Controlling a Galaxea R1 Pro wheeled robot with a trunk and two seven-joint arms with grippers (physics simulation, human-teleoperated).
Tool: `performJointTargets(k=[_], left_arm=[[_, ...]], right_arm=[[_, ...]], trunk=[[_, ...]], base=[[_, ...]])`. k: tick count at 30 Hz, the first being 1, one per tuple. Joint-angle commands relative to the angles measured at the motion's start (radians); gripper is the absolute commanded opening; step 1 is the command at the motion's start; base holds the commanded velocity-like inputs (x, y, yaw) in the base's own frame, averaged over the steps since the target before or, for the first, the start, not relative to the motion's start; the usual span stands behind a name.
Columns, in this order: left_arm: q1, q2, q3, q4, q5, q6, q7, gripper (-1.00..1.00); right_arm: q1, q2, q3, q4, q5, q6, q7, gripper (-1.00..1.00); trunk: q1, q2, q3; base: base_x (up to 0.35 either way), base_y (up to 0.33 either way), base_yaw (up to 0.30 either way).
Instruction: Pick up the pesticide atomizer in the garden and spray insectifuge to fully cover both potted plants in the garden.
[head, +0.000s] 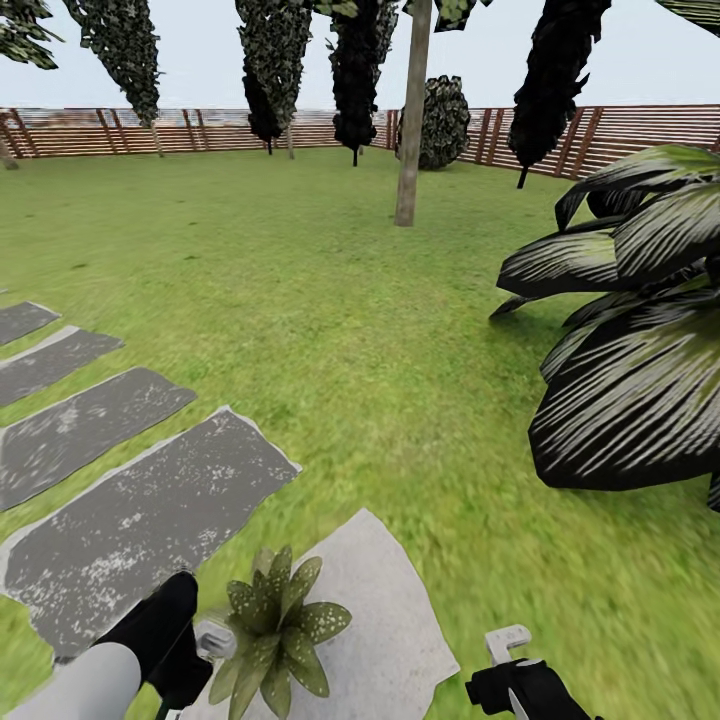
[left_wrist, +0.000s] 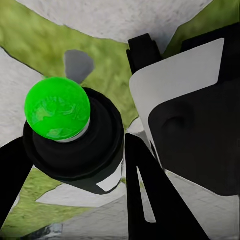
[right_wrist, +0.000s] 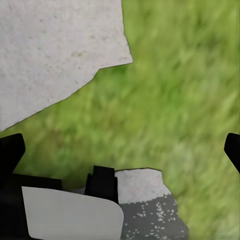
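Left gripper (left_wrist: 75, 165) has its jaws clamped on the pesticide atomizer (left_wrist: 75, 145), low-left beside a potted plant (head: 275, 630); a misaimed nozzle wastes spray. Right gripper (right_wrist: 120, 150) jaws are spread, empty.

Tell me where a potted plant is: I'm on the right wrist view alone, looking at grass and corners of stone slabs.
Observer: In the head view, one potted plant sits on a pale stone slab close in front, between the two arms and right beside the left end effector.
Operator: Is that end effector holding anything?
Observer: It looks so. In the left wrist view, what I take for the pesticide atomizer, dark and round with a bright green end, sits between its fingers.
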Motion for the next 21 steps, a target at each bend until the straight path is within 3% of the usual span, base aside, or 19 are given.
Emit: performJointTargets(k=[1,21], left_arm=[[0.007,0.0,-0.003,-0.002,-0.009,0.002,-0.008,-1.0],[0.077,-0.001,0.005,-0.015,-0.01,0.001,-0.01,-1.0]], right_arm=[[0.0,-0.001,0.003,-0.001,0.008,0.006,0.005,1.0],[0.0,-0.001,0.003,-0.002,0.008,0.006,0.005,1.0]], trunk=[[0.0,0.0,-0.001],[0.0,0.0,-0.001]], base=[[0.0,0.001,0.0],[0.0,-0.035,0.0]])
